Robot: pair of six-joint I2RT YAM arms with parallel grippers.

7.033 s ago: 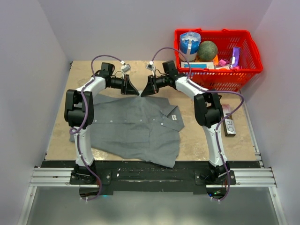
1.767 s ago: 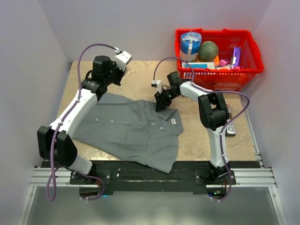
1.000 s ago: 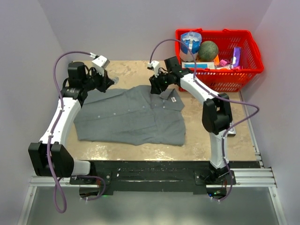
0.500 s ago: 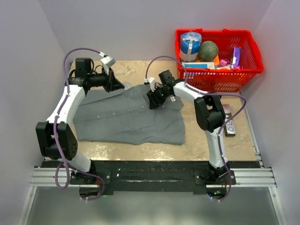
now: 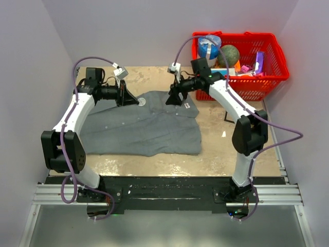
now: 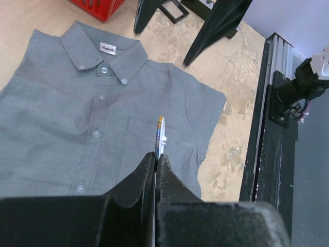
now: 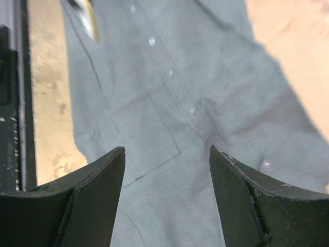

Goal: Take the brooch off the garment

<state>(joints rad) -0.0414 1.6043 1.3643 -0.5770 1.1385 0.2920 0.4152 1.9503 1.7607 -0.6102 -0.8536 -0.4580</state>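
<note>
A grey shirt [image 5: 144, 126] is spread flat, front up, on a tan desk [image 5: 226, 154], with its collar [image 5: 186, 105] towards the right arm. The brooch [image 6: 161, 133] is pinched between the closed tips of the left end effector [image 6: 157, 157] and is held raised above the shirt, near its far edge. The right end effector [image 5: 172, 99] is poised over the collar, fingers spread wide, with nothing between them.

A red basket [image 5: 247, 87] is set at the far right corner of the desk, just behind the right arm; a blue-and-white roll, a dark green ball and some boxes are packed inside. A small white scrap [image 5: 223, 134] is seen on bare desk to the right of the shirt.

From above, the brooch is shown only as a small pale dot at the left tips, and part of the collar is covered by the right end effector. In the left wrist view the brooch is seen edge-on as a thin pale sliver with a yellow tip; the white label [image 6: 107, 48], the pale buttons [image 6: 95, 133] and the chest pocket [image 6: 180, 146] are laid out plainly below it, and the right arm's two black fingers are seen at the top. In the blurred right wrist view the button line and pocket are framed between the spread fingers, and a yellowish smear at the upper left cannot be identified.
</note>
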